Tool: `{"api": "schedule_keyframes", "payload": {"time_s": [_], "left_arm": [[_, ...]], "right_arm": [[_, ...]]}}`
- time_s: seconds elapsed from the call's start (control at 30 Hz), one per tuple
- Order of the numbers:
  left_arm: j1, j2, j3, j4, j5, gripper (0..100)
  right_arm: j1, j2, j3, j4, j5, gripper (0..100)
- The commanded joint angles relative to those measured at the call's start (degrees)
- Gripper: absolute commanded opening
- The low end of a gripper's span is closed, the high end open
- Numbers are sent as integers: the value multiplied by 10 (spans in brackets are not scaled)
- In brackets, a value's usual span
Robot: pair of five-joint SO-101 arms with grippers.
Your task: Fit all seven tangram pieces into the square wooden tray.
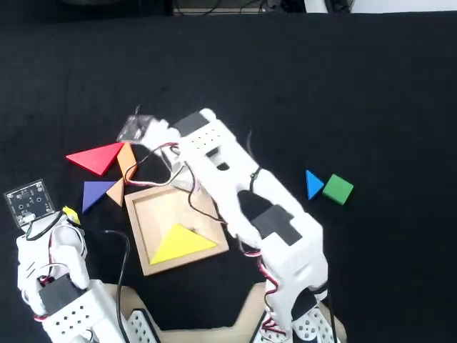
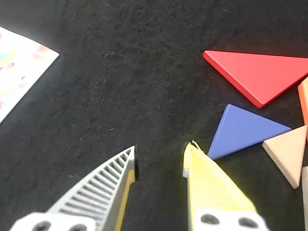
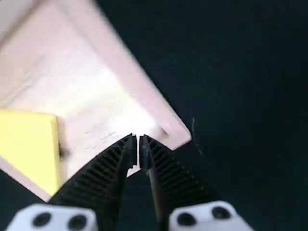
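Near left, left gripper [image 2: 161,154]: spread over black cloth [image 2: 120,86], beside the dark blue wooden triangle [image 2: 243,131].
Square wooden tray [image 1: 166,211]: I see one large yellow wooden triangle [image 1: 182,244] inside.
Right gripper [image 3: 138,144]: pressed together, empty, at a tray corner.
Orange wooden piece [image 1: 127,158]: far end covered by the right arm [image 1: 214,164]; shape unclear to me.

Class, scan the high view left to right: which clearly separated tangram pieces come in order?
Large red wooden triangle, large yellow wooden triangle, small blue wooden triangle, green wooden square.
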Motion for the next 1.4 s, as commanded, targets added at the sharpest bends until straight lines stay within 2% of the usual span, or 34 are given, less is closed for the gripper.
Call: {"api": "schedule_keyframes", "payload": {"time_s": [0.0,0.1,0.23,0.5,0.67,0.87,1.1,1.23,1.37], "left_arm": [[6,-5,-3,-13,-6,170],[6,-5,-3,-13,-6,170],[6,-5,-3,-13,-6,170],[6,-5,-2,-13,-6,170],[6,-5,-2,-13,-6,170],[6,-5,-2,-12,-6,170],[6,-5,-2,-13,-6,170],[6,-5,-2,-12,-6,170],[6,-5,-2,-12,-6,170]], "right_arm": [[11,-32,-6,3,-127,46],[9,-29,22,-3,-222,142],[12,-16,56,-49,-239,234],[25,7,75,-79,-229,165],[44,7,71,-86,-217,9],[135,8,69,-133,-215,10],[231,7,60,-136,-222,11],[264,7,65,-152,-282,11],[266,7,67,-155,-338,11]]}}
